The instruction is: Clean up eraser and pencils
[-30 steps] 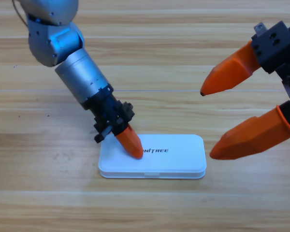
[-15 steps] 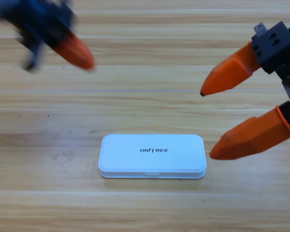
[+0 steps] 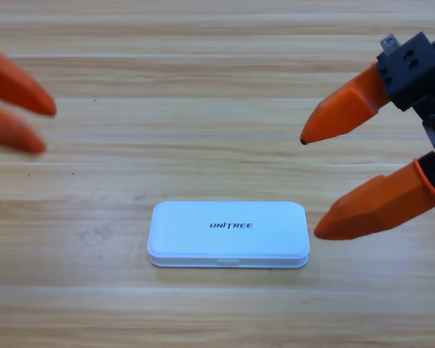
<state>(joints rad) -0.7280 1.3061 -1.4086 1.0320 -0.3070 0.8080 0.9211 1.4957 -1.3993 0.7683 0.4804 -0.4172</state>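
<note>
Left tool [image 3: 38,129] sat at picture's left edge, mostly cut off, two orange jaw tips apart, nothing between them. White UNITREE case [image 3: 228,234] lay flat, lid shut, at lower middle of wooden surface [image 3: 203,87], well apart from both tools. Eraser and pencils not visible anywhere. Right tool [image 3: 309,186] hung at right edge, jaws spread wide, gripping nothing, just right of case.

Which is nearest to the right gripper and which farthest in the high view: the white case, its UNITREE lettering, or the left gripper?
From the right gripper, at the right edge:
1. white case, its right end just beside the lower jaw's tip.
2. UNITREE lettering, mid-lid, further left.
3. left gripper, at the far left edge.
</note>
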